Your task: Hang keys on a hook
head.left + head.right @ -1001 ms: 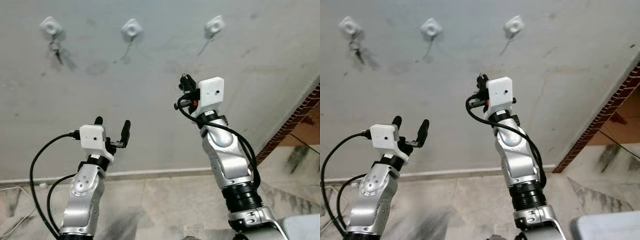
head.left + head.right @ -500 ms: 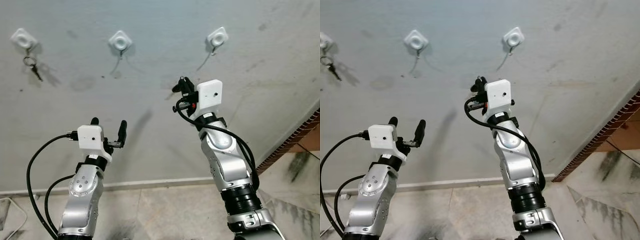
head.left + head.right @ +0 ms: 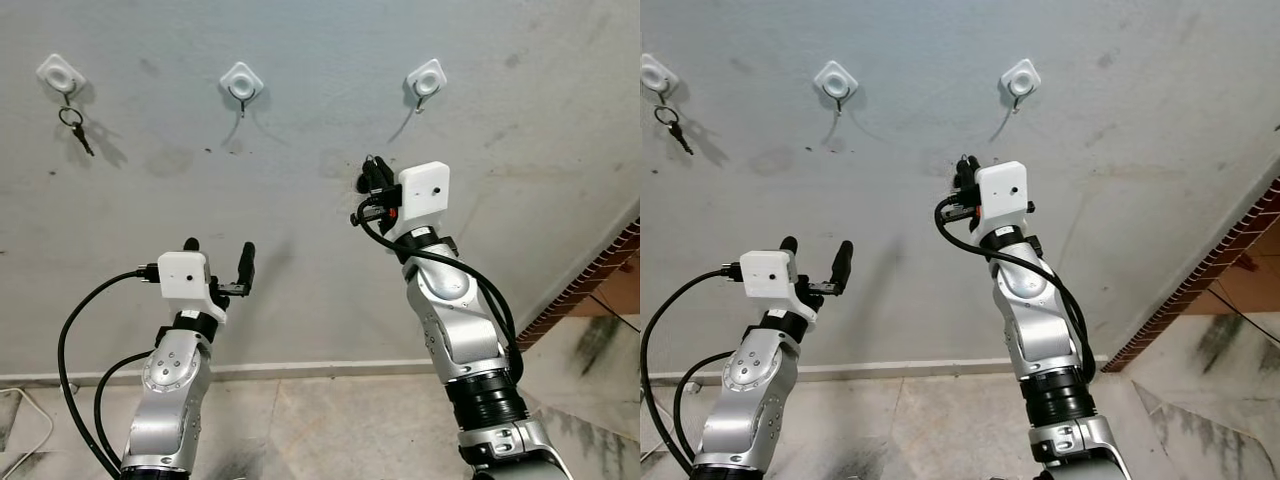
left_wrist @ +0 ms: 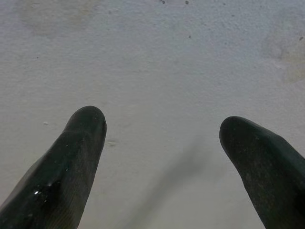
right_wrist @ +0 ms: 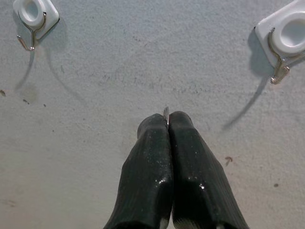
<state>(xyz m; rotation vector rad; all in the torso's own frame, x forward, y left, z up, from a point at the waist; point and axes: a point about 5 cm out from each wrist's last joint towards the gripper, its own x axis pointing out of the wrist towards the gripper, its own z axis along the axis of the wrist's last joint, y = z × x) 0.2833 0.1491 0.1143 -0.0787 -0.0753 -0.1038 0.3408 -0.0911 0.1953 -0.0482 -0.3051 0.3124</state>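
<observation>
Three white hooks sit in a row on the grey wall: left hook (image 3: 62, 74), middle hook (image 3: 241, 82), right hook (image 3: 427, 79). A ring with a key (image 3: 78, 131) hangs from the left hook. My right gripper (image 3: 372, 173) is raised towards the wall, below and between the middle and right hooks. It is shut, and a thin silver key ring edge (image 5: 166, 112) pokes out between its fingertips (image 5: 153, 125). Two bare hooks (image 5: 33, 14) (image 5: 285, 42) flank it in the right wrist view. My left gripper (image 3: 218, 251) is held lower, open and empty (image 4: 162, 131).
A brick wall edge (image 3: 590, 272) runs down at the right. Below the wall lie a pale skirting strip (image 3: 320, 370) and a tiled floor (image 3: 330, 430). A white cable (image 3: 22, 440) lies on the floor at the left.
The whole picture has shifted, so the camera moved. The right gripper now stands a little closer under the hooks, still shut. The left gripper stays open.
</observation>
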